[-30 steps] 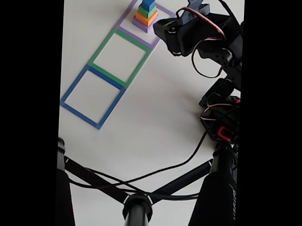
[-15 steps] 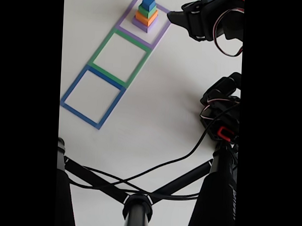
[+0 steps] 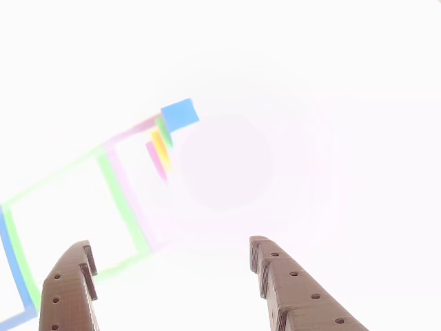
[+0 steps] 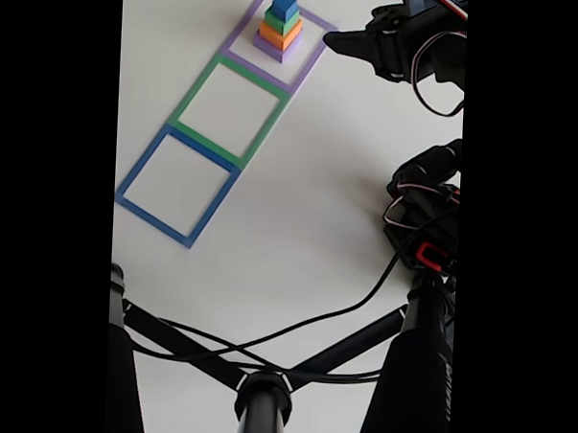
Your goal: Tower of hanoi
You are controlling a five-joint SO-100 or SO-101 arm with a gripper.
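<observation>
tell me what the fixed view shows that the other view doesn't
Fixed view alone: the whole row of three tape squares, including the full blue square, the arm's black body with its cables, and a black stand at the bottom.

Other view alone: the gripper from close behind, its two brown fingers spread apart with nothing between them. The picture is heavily washed out.

Both: the stacked blocks with the blue cube on top, sitting inside the purple square, next to the green square.
</observation>
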